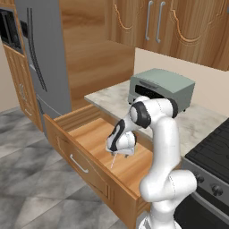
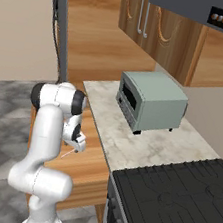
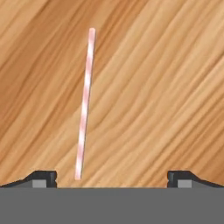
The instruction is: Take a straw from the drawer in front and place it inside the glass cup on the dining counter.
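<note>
Closest to the hand camera are the two dark fingertips [image 3: 43, 178] of the gripper [image 3: 112, 177], spread wide apart with nothing between them — released, holding nothing. Just beyond them the straw [image 3: 85, 104] lies flat on the wooden floor of the drawer [image 3: 166, 78], its near end a little inside the left fingertip and its length running away from the camera, so it sits off-centre in the gap rather than squarely between the fingers. From the left base view, the drawer [image 1: 96, 134] stands pulled well out from under the marbled top that carries the grey toaster oven [image 1: 162, 87], and the arm bends down into it with the gripper [image 1: 117, 153] low over the boards, the straw [image 1: 113, 160] showing as a thin pale line just under the hand. From the right base view the gripper [image 2: 76, 147] hangs over the same open drawer [image 2: 83, 162], with the straw [image 2: 68, 153] beside it. As a judgement of progress: the opening is done and the reach is nearly done, yet the straw is not yet grasped — the pinch, the lift, the trip to the dining counter and the drop into the glass cup are all left.
</note>
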